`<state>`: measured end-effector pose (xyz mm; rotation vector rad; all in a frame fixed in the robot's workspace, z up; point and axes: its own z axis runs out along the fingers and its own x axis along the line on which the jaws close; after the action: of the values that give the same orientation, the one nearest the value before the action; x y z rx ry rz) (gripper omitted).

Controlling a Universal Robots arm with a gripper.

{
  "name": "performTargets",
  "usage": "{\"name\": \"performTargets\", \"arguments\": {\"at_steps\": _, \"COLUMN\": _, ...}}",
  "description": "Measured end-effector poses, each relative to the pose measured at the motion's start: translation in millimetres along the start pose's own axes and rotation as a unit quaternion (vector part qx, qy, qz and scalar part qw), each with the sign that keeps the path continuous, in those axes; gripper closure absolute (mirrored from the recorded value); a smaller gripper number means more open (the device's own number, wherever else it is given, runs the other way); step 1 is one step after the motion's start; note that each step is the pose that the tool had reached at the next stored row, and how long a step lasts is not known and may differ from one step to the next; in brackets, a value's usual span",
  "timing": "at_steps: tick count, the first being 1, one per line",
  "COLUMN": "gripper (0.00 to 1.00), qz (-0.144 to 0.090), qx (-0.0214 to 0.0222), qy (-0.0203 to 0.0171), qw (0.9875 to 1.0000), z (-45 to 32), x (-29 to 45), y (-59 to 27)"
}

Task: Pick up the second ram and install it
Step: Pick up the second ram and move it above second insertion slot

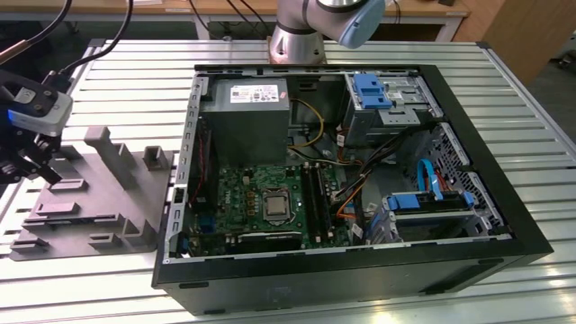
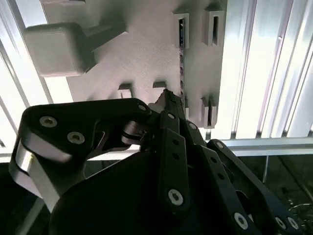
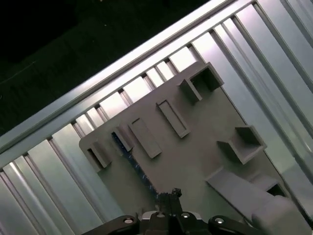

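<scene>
Gripper (image 1: 40, 172) is parked over the grey holder plate (image 1: 99, 202) at the exterior view's left, well away from the open PC case (image 1: 351, 270) on the slatted metal table (image 1: 135, 74). The second ram (image 3: 131, 159) is on that plate. In the first wrist view I see it edge-on as a thin blue strip standing in a row of slots, not lying flat. The second wrist view shows the same strip (image 2: 182, 68) as a dark line running across the plate (image 2: 142, 54). The claw looks closed: in both wrist views the fingertips are drawn together with no gap I can make out. The tips (image 3: 170, 195) hover well above the plate, clear of the strip. They do not pinch the board. In the second wrist view the gripper (image 2: 171, 98) only looks close to the strip. Inside the case I see the green motherboard (image 1: 243, 196), the grey power supply (image 1: 245, 128) above it and a blue drive bracket (image 1: 371, 91).
</scene>
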<state>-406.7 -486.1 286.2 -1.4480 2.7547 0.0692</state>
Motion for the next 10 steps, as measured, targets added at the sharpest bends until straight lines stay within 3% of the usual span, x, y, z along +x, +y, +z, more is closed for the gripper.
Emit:
{"name": "performTargets", "arguments": {"at_steps": 5, "gripper": 0.89, "qz": -0.045, "qx": -0.0016, "qy": 0.002, "qw": 0.999, "z": 1.0, "x": 0.0, "y": 0.0}}
{"name": "performTargets", "arguments": {"at_steps": 10, "gripper": 0.89, "qz": -0.09, "qx": -0.0031, "qy": 0.0042, "qw": 0.9959, "z": 2.0, "x": 0.1, "y": -0.1}}
